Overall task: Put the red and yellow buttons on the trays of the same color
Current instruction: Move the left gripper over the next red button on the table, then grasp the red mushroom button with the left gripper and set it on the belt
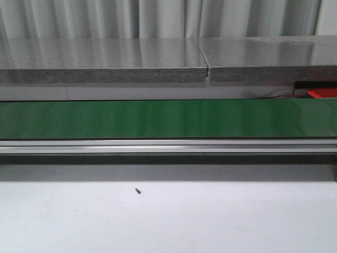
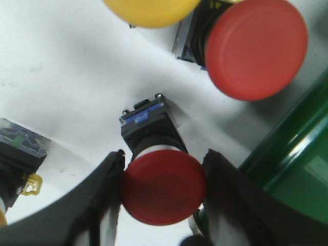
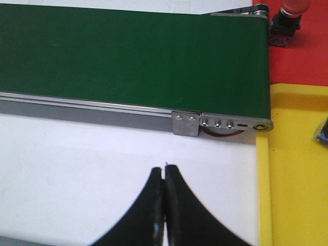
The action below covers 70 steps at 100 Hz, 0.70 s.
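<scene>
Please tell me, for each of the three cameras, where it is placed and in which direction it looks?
Front view: looks forward over the white table at the green conveyor belt; no part of the robot shows.
Left wrist view: on the left arm, looking down at the left gripper closed around a red button.
Right wrist view: on the right arm, showing the shut right gripper, belt end, yellow tray.
Shared: the belt appears in all three.

Left hand point(image 2: 164, 197) low over the counter point(image 2: 77, 87), black fingers point(image 2: 100, 200) closed on the cap of a red button point(image 2: 163, 187), one pressing each side. Right hand point(image 3: 165, 205) empty, fingers point(image 3: 146, 215) pressed together tip to tip, hovering above the counter. Neither arm visible from the front.
</scene>
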Tool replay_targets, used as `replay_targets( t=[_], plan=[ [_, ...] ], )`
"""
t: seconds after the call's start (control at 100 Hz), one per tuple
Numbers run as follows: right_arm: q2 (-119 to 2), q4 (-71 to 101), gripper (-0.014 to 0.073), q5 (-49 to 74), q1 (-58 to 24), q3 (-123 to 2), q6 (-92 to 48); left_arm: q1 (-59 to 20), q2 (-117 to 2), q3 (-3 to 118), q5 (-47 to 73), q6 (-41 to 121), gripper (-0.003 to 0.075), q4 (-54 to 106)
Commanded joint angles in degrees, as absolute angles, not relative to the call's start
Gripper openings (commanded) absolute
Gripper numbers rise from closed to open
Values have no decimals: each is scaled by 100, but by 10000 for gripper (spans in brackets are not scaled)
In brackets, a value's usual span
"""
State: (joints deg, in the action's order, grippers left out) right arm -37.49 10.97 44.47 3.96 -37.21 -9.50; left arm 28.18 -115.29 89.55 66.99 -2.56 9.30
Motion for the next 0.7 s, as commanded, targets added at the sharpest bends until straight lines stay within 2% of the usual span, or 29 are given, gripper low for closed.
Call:
replay_targets(
  t=[0.0,0.33,0.69],
  plan=[
    [-3733,1179,-70,4151,385,-3856,-1021,2823,-11027,9199,6748,-205,132,1023],
    [-3733,1179,-70,4151,385,-3856,-1021,2455,-9979,9251,6755,81,132,1023],
    [-3733,1179,-70,4151,385,-3856,-1021,1713,-10028,9251,6607,90,132,1023]
  ],
)
